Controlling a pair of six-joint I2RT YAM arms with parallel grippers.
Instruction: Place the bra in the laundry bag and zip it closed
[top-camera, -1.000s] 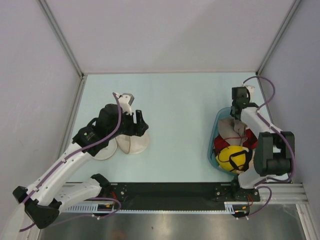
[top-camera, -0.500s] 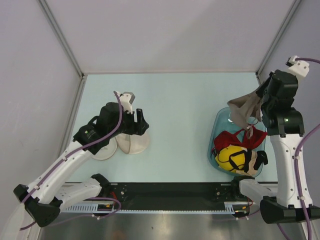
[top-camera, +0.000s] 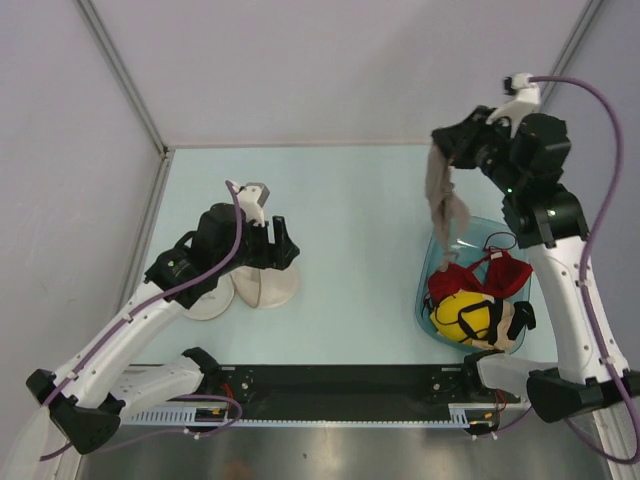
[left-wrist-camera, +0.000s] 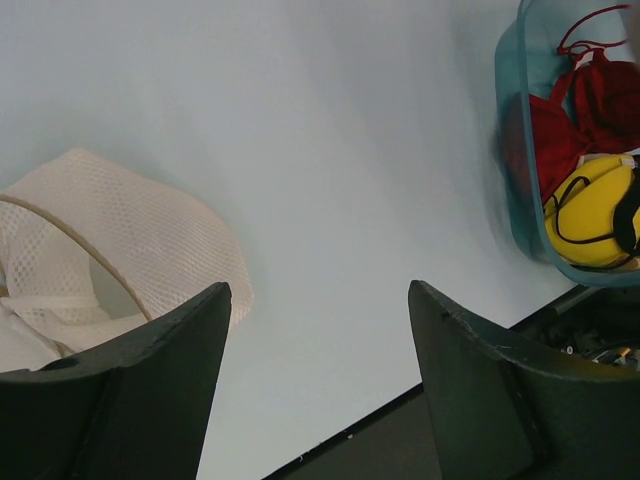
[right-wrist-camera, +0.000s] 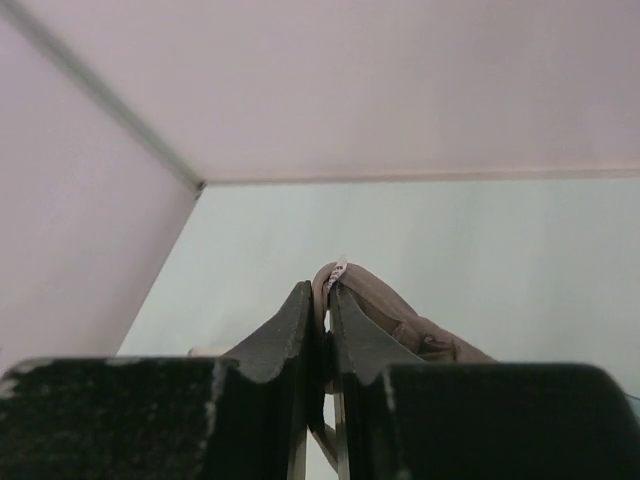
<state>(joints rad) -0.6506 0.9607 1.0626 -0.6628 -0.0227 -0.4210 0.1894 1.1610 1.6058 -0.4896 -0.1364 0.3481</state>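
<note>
Holds the bra (top-camera: 443, 208) pinched by its top edge in the right tool (top-camera: 440, 140), pressed together, dangling above the far rim of the basket (top-camera: 420, 290). Poises the left tool (left-wrist-camera: 318, 288), spread wide, over the edge of the laundry bag (left-wrist-camera: 130, 240) on the table (top-camera: 350, 200).

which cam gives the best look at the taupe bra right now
Top external: the bra hangs full length from the right gripper above the teal basket. Right wrist shows only a pinched fold; left wrist misses it.
</note>
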